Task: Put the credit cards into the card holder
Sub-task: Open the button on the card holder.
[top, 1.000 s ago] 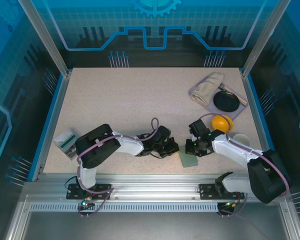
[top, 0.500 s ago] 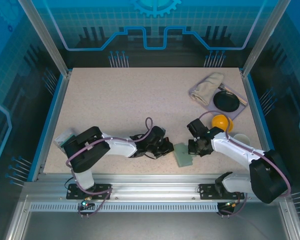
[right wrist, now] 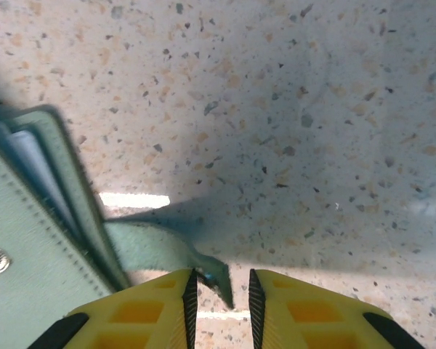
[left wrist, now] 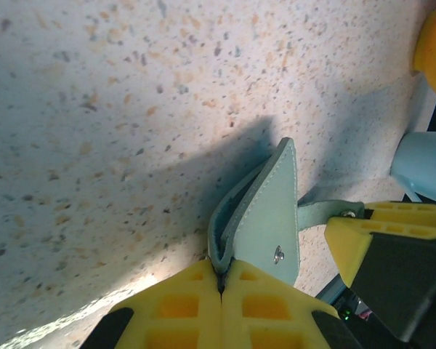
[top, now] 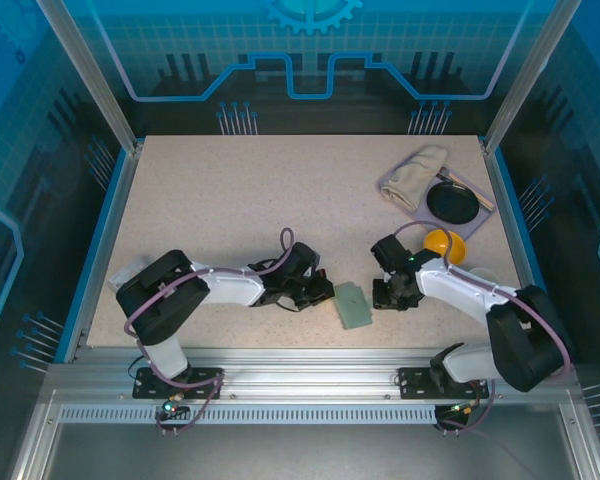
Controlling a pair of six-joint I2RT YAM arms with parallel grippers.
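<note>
The card holder (top: pixel 352 305) sits near the front edge of the tabletop (top: pixel 230 200), between the two arms. It is soft, pale grey-green leather with stitched edges and a small metal snap (left wrist: pixel 279 253), folded but gaping a little. The left gripper (left wrist: pixel 221 275) is clamped on its edge. The right gripper (right wrist: pixel 221 280) stands slightly parted, with the strap tab (right wrist: pixel 167 251) loose between its fingers.
</note>
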